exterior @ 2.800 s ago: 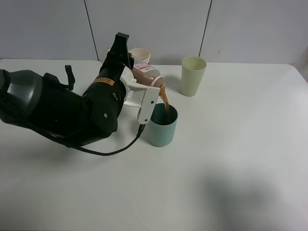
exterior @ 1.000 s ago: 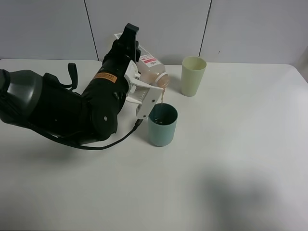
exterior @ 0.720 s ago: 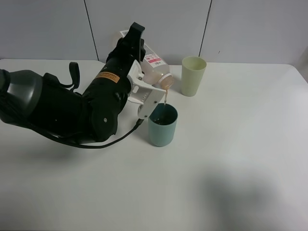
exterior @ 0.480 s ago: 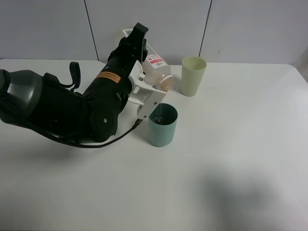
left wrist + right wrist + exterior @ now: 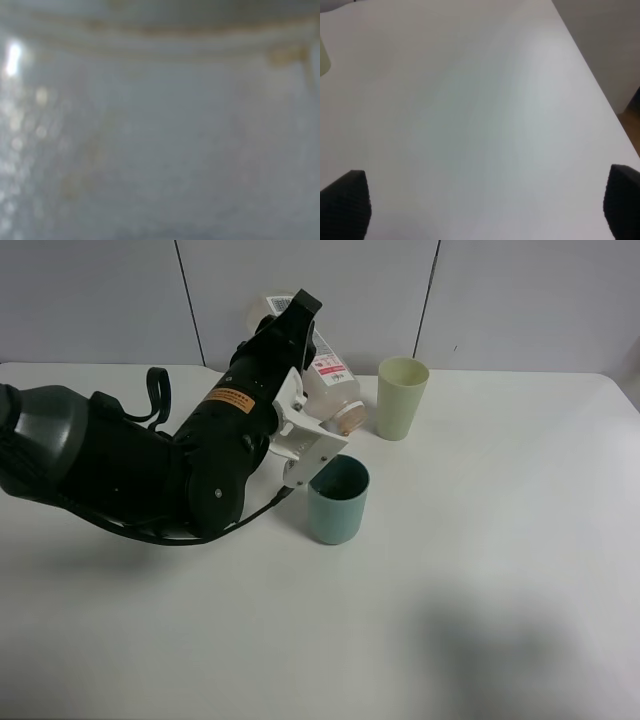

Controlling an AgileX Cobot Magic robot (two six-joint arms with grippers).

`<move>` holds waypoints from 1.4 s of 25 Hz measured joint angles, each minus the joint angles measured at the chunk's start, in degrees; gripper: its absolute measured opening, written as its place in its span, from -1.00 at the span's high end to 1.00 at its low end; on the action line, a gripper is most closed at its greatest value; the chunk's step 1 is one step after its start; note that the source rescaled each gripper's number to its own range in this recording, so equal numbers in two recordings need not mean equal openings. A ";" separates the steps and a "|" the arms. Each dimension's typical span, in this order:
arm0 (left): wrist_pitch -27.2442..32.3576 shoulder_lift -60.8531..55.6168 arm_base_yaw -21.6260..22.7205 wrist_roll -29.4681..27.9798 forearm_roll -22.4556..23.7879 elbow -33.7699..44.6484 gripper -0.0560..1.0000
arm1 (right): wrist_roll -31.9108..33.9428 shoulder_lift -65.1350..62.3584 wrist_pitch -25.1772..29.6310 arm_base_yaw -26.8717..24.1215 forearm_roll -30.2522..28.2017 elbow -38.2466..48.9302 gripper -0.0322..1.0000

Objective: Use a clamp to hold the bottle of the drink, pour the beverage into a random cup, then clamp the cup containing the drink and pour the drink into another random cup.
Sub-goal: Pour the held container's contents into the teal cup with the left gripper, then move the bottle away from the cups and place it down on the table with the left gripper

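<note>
My left gripper (image 5: 318, 420), black-fingered on a black arm, is shut on the clear bottle (image 5: 328, 375). The bottle hangs tilted, its mouth pointing down and right just above the teal cup (image 5: 337, 502). No liquid runs from it, and the bottle looks almost empty. In the left wrist view the bottle (image 5: 160, 140) fills the frame as a blur. A pale green cup (image 5: 402, 397) stands upright behind and to the right of the teal cup. My right gripper (image 5: 482, 205) is open over bare table, and the exterior view does not show it.
The white table (image 5: 500, 540) stretches to the right and front of the cups. A sliver of the pale green cup (image 5: 324, 57) shows at the edge of the right wrist view. The table's edge (image 5: 600, 90) runs close along one side there.
The left gripper has tipped the bottle more steeply, its mouth still just above the teal cup. The brown stream thinned and stopped. The right gripper has not moved.
</note>
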 joint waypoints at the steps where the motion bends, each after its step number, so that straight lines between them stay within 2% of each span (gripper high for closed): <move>1: 0.00 0.00 0.00 -0.66 -0.21 0.00 0.85 | 0.00 0.00 0.00 0.00 0.00 0.00 -0.53; 3: 0.00 0.00 0.00 -1.76 -0.65 0.00 0.85 | 0.00 0.00 0.00 0.00 0.00 0.00 -0.53; 9: 2.91 -0.05 0.00 -14.19 -5.44 0.00 0.85 | 0.00 0.00 0.00 0.00 0.00 0.00 -0.53; 13: 8.40 -0.91 0.96 -24.40 -6.64 0.00 0.85 | 0.00 0.00 0.00 0.00 0.00 0.00 -0.53; 17: 13.55 -3.53 2.81 -37.03 -6.72 0.05 0.85 | 0.00 0.00 0.00 0.00 0.00 0.00 -0.53; 20: 19.37 -6.40 4.70 -46.00 -5.97 0.05 0.85 | 0.00 0.00 0.00 0.00 0.00 0.00 -0.53; 23: 27.53 -9.54 7.24 -55.28 -3.36 0.05 0.85 | 0.00 0.00 0.00 0.00 0.00 0.00 -0.53; 28: 38.56 -13.77 12.40 -72.49 7.44 0.05 0.85 | 0.00 0.00 0.00 0.00 0.00 0.00 -0.53; 31: 44.09 -15.74 16.31 -86.12 18.13 0.05 0.85 | 0.00 0.00 0.00 0.00 0.00 0.00 -0.53; 35: 48.23 -17.29 22.37 -110.14 35.67 0.05 0.85 | 0.00 0.00 0.00 0.00 0.00 0.00 -0.53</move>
